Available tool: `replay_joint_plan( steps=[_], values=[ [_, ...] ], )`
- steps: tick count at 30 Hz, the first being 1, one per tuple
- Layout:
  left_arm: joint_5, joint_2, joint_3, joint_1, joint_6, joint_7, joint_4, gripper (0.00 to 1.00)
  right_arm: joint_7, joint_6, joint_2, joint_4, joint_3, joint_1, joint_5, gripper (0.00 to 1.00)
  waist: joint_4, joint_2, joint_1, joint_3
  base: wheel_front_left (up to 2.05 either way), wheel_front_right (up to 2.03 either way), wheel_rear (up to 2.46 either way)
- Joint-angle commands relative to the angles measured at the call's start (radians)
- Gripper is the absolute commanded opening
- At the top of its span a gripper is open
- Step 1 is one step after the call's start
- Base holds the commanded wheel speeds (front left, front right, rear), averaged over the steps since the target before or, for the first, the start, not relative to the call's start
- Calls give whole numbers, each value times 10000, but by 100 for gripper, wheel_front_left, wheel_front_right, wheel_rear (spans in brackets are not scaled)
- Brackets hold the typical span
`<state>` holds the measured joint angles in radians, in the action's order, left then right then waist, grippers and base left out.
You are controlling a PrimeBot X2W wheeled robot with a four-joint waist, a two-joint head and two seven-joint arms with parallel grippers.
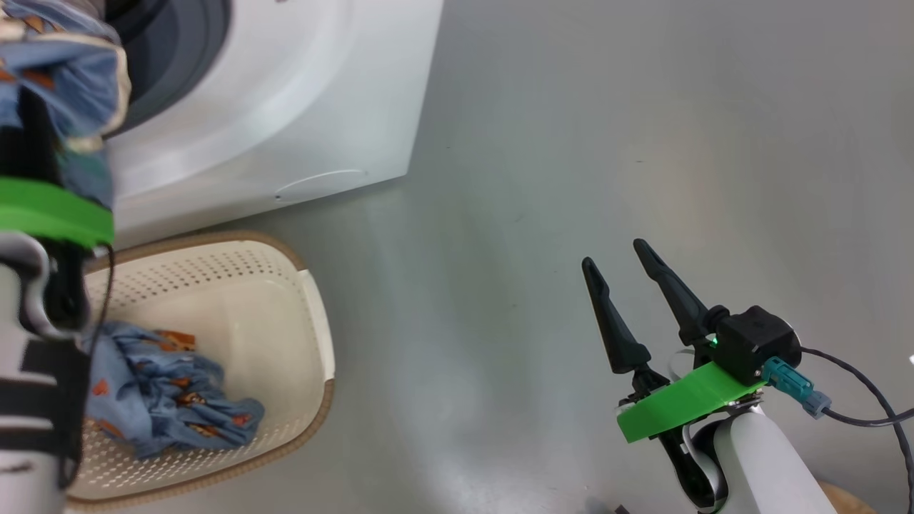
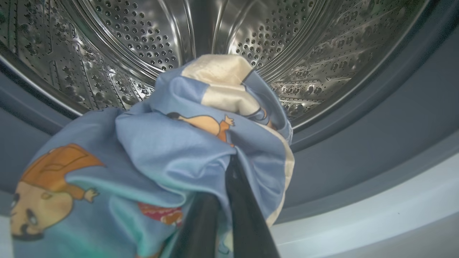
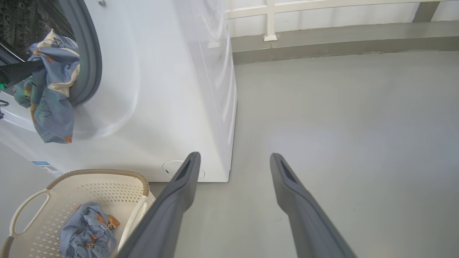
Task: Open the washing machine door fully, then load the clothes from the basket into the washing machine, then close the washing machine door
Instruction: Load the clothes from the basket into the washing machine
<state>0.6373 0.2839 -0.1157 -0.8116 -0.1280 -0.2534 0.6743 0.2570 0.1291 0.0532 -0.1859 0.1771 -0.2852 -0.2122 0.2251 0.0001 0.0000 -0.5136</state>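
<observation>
My left gripper [image 2: 231, 161] is shut on a bundle of light blue clothes [image 2: 161, 143] with orange cartoon figures and some cream cloth. It holds the bundle at the open mouth of the washing machine [image 1: 285, 107], in front of the steel drum [image 2: 143, 36]. The held clothes [image 3: 53, 89] hang over the grey gasket [image 2: 358, 143]. More blue clothes [image 1: 164, 400] lie in the cream basket [image 1: 314, 321] on the floor below the machine. My right gripper [image 1: 614, 255] stands open and holds nothing above the bare floor to the right. The washing machine door is out of view.
Grey floor [image 1: 643, 143] stretches to the right of the machine. A low grey kerb with a white rail [image 3: 269, 21] runs along the back. A blue label [image 3: 45, 167] sits at the machine's base, just above the basket [image 3: 107, 173].
</observation>
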Motion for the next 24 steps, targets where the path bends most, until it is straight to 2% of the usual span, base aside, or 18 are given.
replay_joint_plan(
  steps=[1, 10, 24],
  values=[
    [-97, 485, 217, -346, 0, 17, -196, 0, 48, 16, -30, 193, 192, 264, -110, 100, 100, -1, 0, -14, 0, 0, 0],
    [-473, 1000, 30, -1844, 229, 298, 846, 0, 48, 16, -30, 271, 396, 480, -519, 100, 851, -1, 0, -238, 0, 0, 0],
    [-987, 1860, -359, -4249, 288, 834, 2782, 0, 48, 16, -30, 460, 772, 908, -956, 100, 1807, -1, 0, -658, 0, 0, 0]
  ],
)
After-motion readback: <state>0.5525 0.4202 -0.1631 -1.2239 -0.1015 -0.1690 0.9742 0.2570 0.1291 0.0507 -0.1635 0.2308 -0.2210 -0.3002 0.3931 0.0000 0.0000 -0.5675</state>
